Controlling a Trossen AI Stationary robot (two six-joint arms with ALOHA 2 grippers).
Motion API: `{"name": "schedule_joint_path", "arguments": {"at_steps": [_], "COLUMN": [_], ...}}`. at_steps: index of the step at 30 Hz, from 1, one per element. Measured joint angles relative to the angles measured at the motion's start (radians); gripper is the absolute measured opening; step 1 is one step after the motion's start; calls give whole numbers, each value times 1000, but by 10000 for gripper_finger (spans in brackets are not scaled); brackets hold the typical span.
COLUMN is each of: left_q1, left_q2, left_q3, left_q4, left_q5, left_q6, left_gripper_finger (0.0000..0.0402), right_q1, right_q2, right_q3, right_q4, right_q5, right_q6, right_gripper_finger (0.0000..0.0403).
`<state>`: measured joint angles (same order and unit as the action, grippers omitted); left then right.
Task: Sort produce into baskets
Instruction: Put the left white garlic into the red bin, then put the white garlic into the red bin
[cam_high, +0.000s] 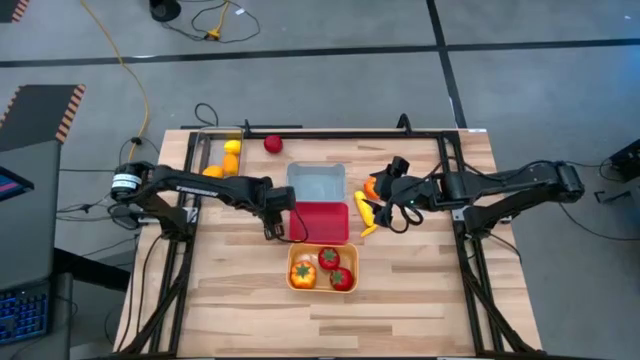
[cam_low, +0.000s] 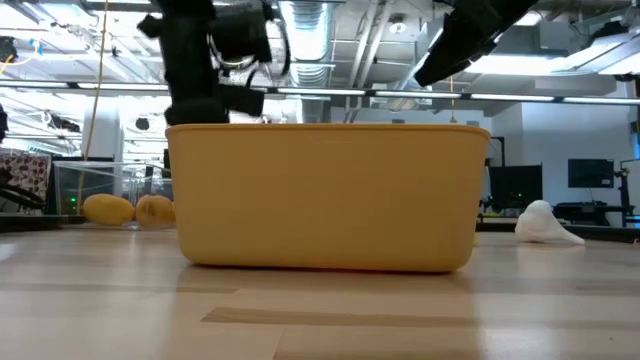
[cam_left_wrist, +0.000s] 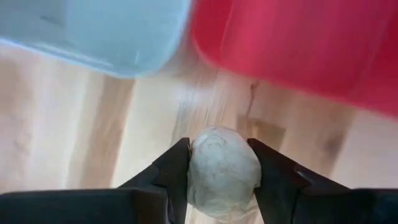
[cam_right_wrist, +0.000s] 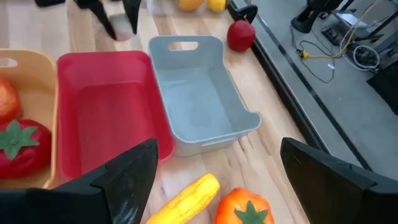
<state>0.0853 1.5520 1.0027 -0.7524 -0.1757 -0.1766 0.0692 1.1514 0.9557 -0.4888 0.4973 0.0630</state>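
Here the left end effector is clenched around a white garlic bulb.

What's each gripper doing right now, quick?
Left gripper: shut on a white garlic bulb, beside the red tub.
Right gripper: open, empty, above the long yellow piece.

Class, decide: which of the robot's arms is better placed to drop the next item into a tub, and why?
The left. Its gripper is shut on a white garlic bulb beside the red tub. The right gripper is open and empty above the long yellow piece.
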Motion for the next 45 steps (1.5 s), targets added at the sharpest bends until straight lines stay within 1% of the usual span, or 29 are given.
{"name": "schedule_joint_path", "arguments": {"at_steps": [2,5,7,8,13,16,19,22,26,29,32,34,38,41,45], "left_q1": [0,-3,-10,-16,-41,-50,-54,-53,-53,-52,-52,-50,-50,-48,-42], "left_q2": [-20,-43,-50,-51,-24,6,32,55,71,71,71,70,70,70,70], "left_q3": [40,92,118,123,123,123,123,122,122,122,122,122,122,122,122], "left_q4": [-38,-37,-6,39,261,327,351,352,355,361,360,362,362,362,361], "left_q5": [5,19,23,24,65,92,97,138,154,140,110,107,107,107,108], "left_q6": [7,5,-3,-9,-28,-21,-20,-15,0,-1,-3,-5,-6,-7,3], "left_gripper_finger": [137,140,141,141,142,142,142,142,147,164,191,210,242,256,260], "right_q1": [0,0,-1,-1,-21,-43,-68,-94,-123,-138,-145,-145,-151,-166,-192], "right_q2": [-11,-29,-42,-46,-70,-82,-87,-84,-84,-84,-84,-84,-84,-84,-83], "right_q3": [0,0,0,0,0,0,0,0,0,0,0,0,0,0,0], "right_q4": [0,-18,-27,-37,-75,-142,-237,-324,-369,-371,-372,-372,-381,-429,-531], "right_q5": [1,1,1,1,2,2,2,1,1,0,0,0,-2,-2,-3], "right_q6": [0,0,-1,-1,-2,-2,-2,2,42,47,-2,-37,-44,-19,75], "right_gripper_finger": [366,366,366,366,366,366,366,366,366,366,366,366,366,366,366]}}
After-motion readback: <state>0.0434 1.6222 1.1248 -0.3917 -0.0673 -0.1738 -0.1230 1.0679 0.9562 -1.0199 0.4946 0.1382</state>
